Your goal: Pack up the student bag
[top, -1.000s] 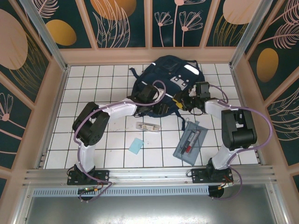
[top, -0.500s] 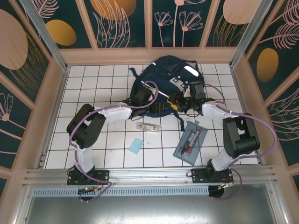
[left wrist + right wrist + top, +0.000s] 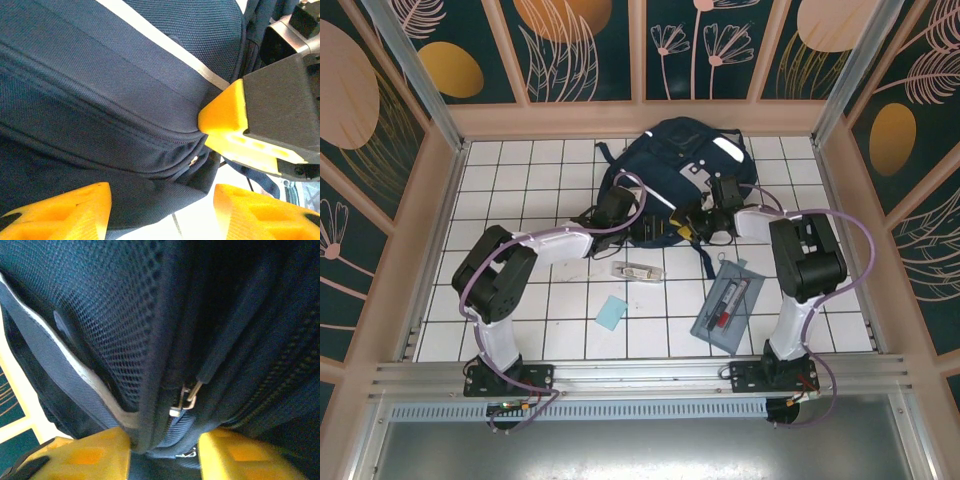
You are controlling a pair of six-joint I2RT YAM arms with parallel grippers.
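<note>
The student bag (image 3: 672, 165), navy with white stripes, lies at the back of the tiled table. My left gripper (image 3: 655, 228) is at its near edge. In the left wrist view this gripper (image 3: 162, 210) is open, and the bag's lower corner (image 3: 150, 195) lies loosely between its yellow fingertips. My right gripper (image 3: 698, 225) presses into the bag's near right side. In the right wrist view it (image 3: 165, 455) is closing on a fold of bag fabric (image 3: 155, 390) just below a metal zipper pull (image 3: 187, 397). One of its yellow fingers (image 3: 227, 117) appears in the left wrist view.
A flat grey transparent pencil case (image 3: 728, 305) lies near the right arm's base. A small clear item (image 3: 637, 270) and a light-blue square (image 3: 612, 313) rest on the white tiles in the middle. Wooden walls (image 3: 440, 230) enclose the table.
My right arm has swung left and pushed its gripper into the bag, and its jaws have narrowed on the fabric. My left gripper has shifted slightly farther along the bag's edge.
</note>
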